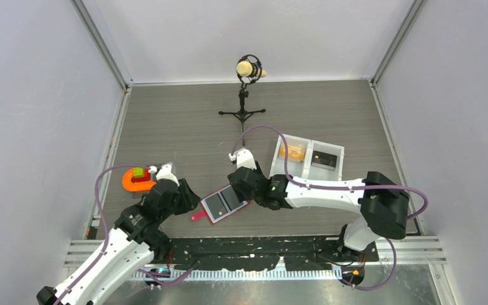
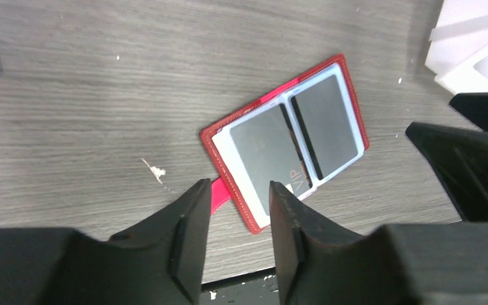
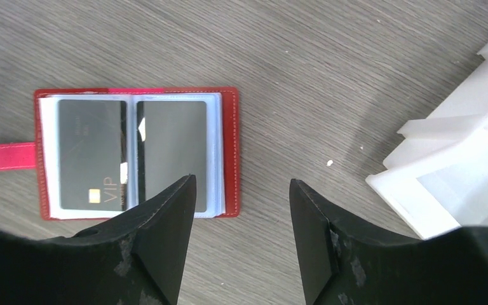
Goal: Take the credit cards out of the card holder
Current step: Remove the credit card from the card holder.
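A grey wood-grain table (image 1: 184,121) is seen from above, with two robot arms reaching in from its near edge. The card holder (image 1: 225,204), a small red wallet, lies open and flat close to the near edge at the middle of the table, between the two grippers. Its two pale inner pockets face up, and each holds one of two dark grey credit cards (image 3: 89,152). The card on the strap side has "VIP" printed on it. A red strap (image 3: 3,155) sticks out from the holder's left edge.

The left gripper (image 2: 238,187) hangs at the holder's left end, over the strap. Its fingers stand a narrow gap apart and grip nothing. The right gripper (image 3: 241,184) is at the holder's right edge, fingers spread wide with part of that edge and bare table between them. Neither touches the holder.

To the right and farther back sits a white two-compartment tray (image 1: 309,157). An orange block (image 1: 292,152) lies in its left compartment and a dark flat rectangle (image 1: 324,159) in its right. A microphone (image 1: 250,67) on a small tripod stands at the far edge. An orange ring (image 1: 129,183) holding a green block (image 1: 138,172) sits at the left.
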Motion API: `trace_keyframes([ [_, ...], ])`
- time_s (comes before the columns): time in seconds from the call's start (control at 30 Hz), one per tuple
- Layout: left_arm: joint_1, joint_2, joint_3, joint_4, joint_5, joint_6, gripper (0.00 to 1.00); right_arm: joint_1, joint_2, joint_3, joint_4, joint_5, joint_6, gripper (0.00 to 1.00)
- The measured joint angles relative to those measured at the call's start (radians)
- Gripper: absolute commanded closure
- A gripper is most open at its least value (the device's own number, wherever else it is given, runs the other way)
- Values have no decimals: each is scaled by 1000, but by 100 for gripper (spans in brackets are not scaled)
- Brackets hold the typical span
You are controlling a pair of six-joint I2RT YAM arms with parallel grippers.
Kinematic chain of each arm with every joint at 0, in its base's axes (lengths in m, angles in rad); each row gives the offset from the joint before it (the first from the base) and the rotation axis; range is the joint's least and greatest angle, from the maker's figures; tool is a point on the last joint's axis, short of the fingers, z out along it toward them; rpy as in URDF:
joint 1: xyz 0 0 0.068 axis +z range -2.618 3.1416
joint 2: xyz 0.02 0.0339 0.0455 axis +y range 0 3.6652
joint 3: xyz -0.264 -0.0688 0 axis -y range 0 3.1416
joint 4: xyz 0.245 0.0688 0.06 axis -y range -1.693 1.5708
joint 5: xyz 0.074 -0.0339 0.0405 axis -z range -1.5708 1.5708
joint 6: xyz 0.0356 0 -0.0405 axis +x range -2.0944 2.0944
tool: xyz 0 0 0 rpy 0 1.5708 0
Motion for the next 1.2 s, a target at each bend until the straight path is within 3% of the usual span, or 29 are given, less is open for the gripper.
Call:
trace_keyframes([
  [0.13, 0, 18, 41, 4, -8, 11, 55, -11, -18, -8, 30, -60, -15, 50],
  [0.23, 0, 24, 42, 34, 33, 15, 56, -30, -18, -22, 68, -133, -20, 51],
  [0.53, 0, 127, -51, 296, 206, -1, 60, -107, 19, -37, 170, -317, -19, 60],
  [0.83, 0, 215, -167, 536, 244, -40, 60, -155, 95, -52, 229, -430, -11, 66],
  [1.2, 0, 288, -203, 661, 224, -45, 61, -157, 135, -56, 250, -462, 10, 69],
])
